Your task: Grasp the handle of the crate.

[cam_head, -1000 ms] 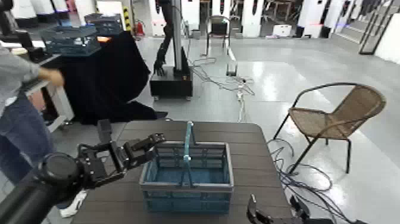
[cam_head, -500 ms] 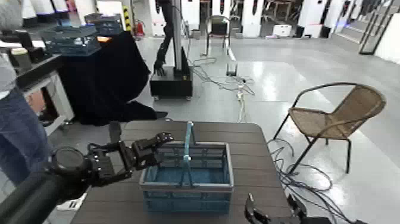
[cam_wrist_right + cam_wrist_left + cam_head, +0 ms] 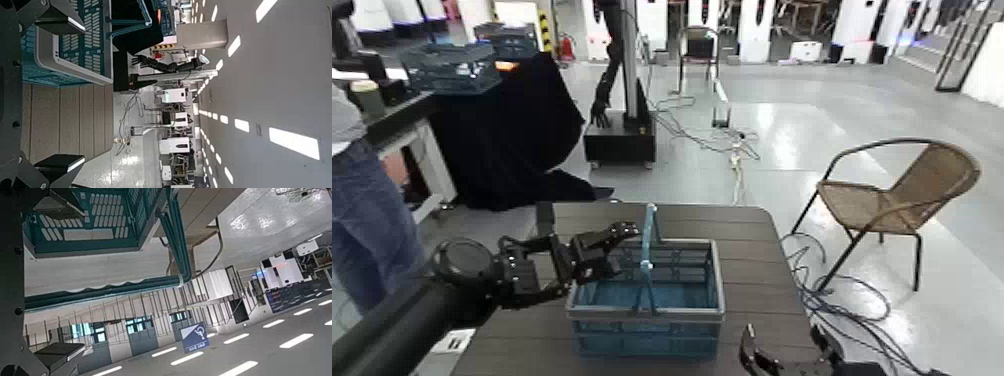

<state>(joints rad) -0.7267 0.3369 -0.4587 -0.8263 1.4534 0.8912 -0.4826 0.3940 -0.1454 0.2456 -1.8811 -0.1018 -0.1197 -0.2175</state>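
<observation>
left gripper [image 3: 617, 237] hangs spread open just left of the handle [image 3: 648, 245], level with that upright bail to close round it; the crate [image 3: 646, 314] sits mid-table [image 3: 742, 255]; right gripper [image 3: 757, 357], open, idles near the crate's front corner.

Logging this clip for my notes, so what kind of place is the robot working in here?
Probably a robotics lab or test hall. Another robot on a black base stands on the glossy floor among loose cables, with white machine stations along the back wall. The crate sits on a wooden table, with the left tool nearing its handle.
</observation>
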